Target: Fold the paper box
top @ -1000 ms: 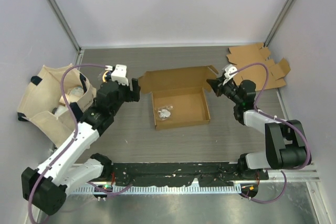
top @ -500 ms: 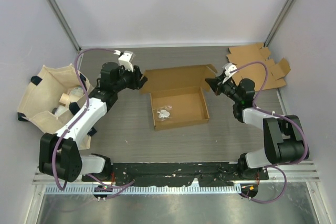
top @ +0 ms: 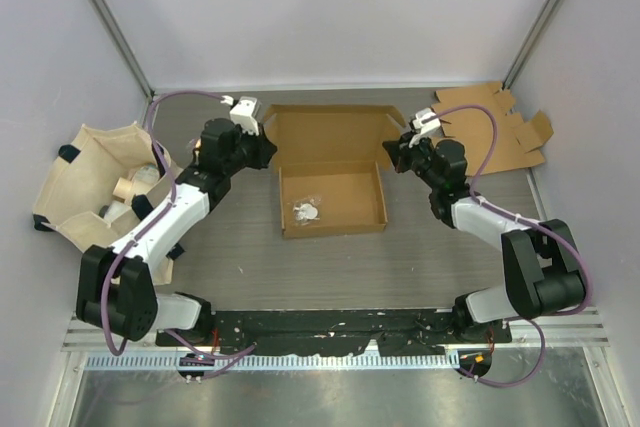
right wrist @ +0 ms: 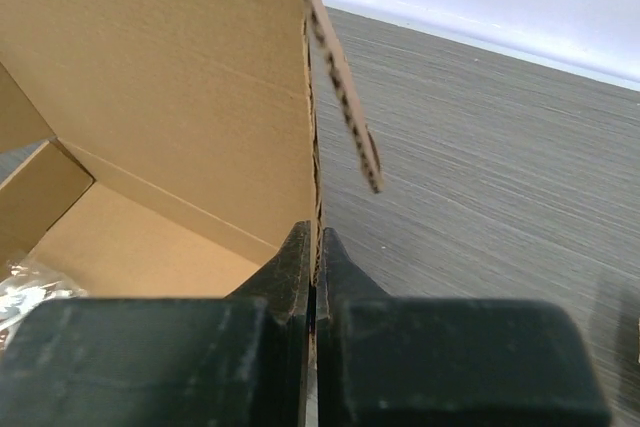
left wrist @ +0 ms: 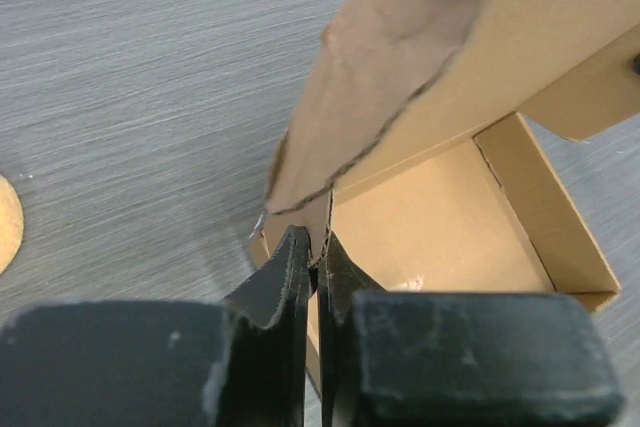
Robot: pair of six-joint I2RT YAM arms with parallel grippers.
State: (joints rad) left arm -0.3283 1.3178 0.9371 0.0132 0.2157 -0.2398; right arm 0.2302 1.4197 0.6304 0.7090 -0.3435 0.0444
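Left tool (top: 264,152), right tool (top: 392,155), box (top: 350,192): farther back.

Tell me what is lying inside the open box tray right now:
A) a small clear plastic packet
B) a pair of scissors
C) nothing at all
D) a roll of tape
A: the top view shows a small clear plastic packet lying on the floor of the paper box, left of the tray's middle, and nothing else in it.
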